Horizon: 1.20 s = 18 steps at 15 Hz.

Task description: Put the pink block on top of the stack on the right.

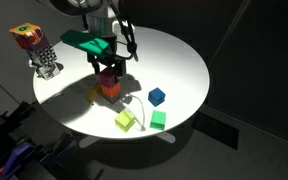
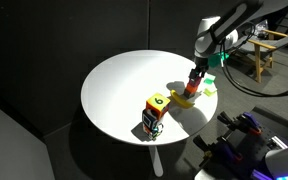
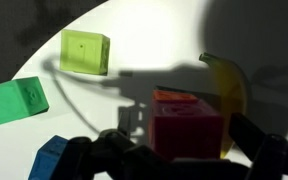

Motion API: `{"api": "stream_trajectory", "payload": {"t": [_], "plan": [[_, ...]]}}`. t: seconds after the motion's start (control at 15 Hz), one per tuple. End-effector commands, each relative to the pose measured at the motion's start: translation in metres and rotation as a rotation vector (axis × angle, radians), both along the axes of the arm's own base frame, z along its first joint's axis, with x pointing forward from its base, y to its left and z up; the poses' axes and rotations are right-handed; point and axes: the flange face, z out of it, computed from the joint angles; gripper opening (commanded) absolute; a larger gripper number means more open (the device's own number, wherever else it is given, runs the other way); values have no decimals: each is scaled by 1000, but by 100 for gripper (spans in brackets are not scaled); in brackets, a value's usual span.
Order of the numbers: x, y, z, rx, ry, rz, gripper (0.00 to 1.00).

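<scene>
The pink block point(image 3: 187, 135) sits on top of the stack point(image 3: 174, 97), whose orange top face shows just behind it in the wrist view. My gripper point(image 3: 184, 142) straddles the pink block, the jaws open, with a dark finger on either side and a thin gap showing at the right one. In both exterior views the gripper point(image 1: 109, 66) point(image 2: 194, 72) hangs straight over the stack point(image 1: 110, 90) point(image 2: 191, 90), towards one side of the round white table point(image 1: 179, 60) point(image 2: 114, 90). The pink block point(image 1: 109, 74) is partly hidden by the fingers there.
A yellow curved piece point(image 3: 227, 85) lies against the stack. A lime-green cube point(image 3: 84, 52) point(image 1: 126, 121), a green block point(image 3: 14, 100) point(image 1: 158, 120) and a blue cube point(image 3: 49, 158) point(image 1: 157, 96) lie loose nearby. A multicoloured toy point(image 1: 34, 45) point(image 2: 154, 112) stands near the table's edge.
</scene>
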Motion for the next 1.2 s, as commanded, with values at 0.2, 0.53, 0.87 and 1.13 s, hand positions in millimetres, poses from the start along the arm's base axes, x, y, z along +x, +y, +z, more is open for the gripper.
{"api": "stream_trajectory", "payload": {"t": [0.2, 0.53, 0.87, 1.13], "plan": [[-24, 2, 29, 64, -32, -5, 100], [-47, 9, 38, 51, -5, -35, 100], [-76, 21, 49, 38, 13, -62, 100], [-98, 34, 58, 22, 6, -76, 100]]}}
